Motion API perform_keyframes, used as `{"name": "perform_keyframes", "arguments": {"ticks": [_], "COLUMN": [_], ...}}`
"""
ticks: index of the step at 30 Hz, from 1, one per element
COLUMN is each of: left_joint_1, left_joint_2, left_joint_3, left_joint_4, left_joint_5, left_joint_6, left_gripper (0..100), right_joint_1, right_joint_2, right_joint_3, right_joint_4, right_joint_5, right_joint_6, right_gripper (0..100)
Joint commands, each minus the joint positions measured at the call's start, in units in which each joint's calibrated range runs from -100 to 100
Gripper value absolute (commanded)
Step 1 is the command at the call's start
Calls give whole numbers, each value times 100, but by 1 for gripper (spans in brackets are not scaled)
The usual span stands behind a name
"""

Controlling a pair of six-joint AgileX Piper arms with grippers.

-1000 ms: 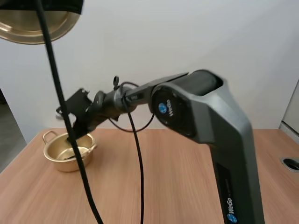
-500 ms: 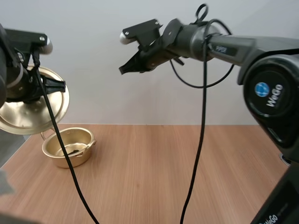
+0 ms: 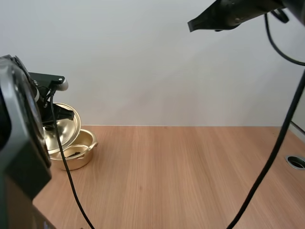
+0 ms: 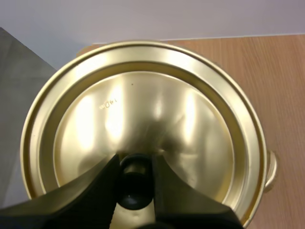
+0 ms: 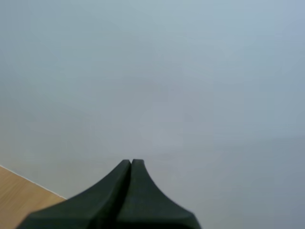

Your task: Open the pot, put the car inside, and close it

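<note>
Gripping the lid (image 4: 143, 114) by its knob (image 4: 135, 191) with the left gripper (image 4: 135, 167), fingers pinched on either side of the knob. Held tilted, not level, with its lower edge overlapping the left rim of the pot (image 3: 78, 156) in the high view; touching or just clear, cannot tell.

Found open at the far left of the table (image 3: 181, 181), with a small dark shape (image 3: 71, 153) inside: likely the car, too small to confirm. Below and slightly right of the pincer, then, and close.

No long axis to line up, both being round; only tilt and centring to correct.

Judged as the closing step: level the lid, centre it over the rim, lower.

High at the far right, well apart from the pot: right gripper (image 3: 202, 22), fingers pressed together on nothing. Much nearer on the left arm's side.
</note>
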Motion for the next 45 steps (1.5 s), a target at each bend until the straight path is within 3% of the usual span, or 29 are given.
{"name": "perform_keyframes", "arguments": {"ticks": [1, 3, 11, 19, 29, 31, 32, 34, 37, 41, 45], "left_joint_1": [-3, -3, -19, -19, -19, -19, -19, -19, -77, -154, -127], "left_joint_2": [1033, 1246, 1949, 2101, 2101, 2101, 2101, 2101, 2101, 1957, 1127], "left_joint_3": [-232, -432, -853, -932, -934, -934, -934, -934, -958, -975, -975], "left_joint_4": [-264, -554, -652, -1338, -1202, -1202, -1236, -1403, -1461, -1507, -2687], "left_joint_5": [188, 332, 681, 860, 348, 309, 283, 287, 439, 723, 494], "left_joint_6": [257, 501, 669, 1223, 1265, 1265, 1265, 1288, 1315, 1376, 2326], "left_gripper": [0, 0, 0, 0, 0, 8, 18, 47, 100, 100, 100], "right_joint_1": [-71, -71, -71, -71, -71, -71, -71, -71, -71, -71, -71], "right_joint_2": [-304, -498, -822, -854, -854, -854, -854, -854, -854, -854, -854], "right_joint_3": [3, 3, 3, 3, 3, 3, 3, 3, 3, 3, 3], "right_joint_4": [-125, -317, -779, -814, -814, -814, -814, -814, -798, -819, -985], "right_joint_5": [96, 96, 601, 786, 865, 888, 888, 888, 890, 890, 890], "right_joint_6": [132, 274, 526, 642, 642, 642, 642, 642, 642, 642, 642], "right_gripper": [0, 0, 0, 0, 0, 0, 0, 0, 0, 0, 0]}}
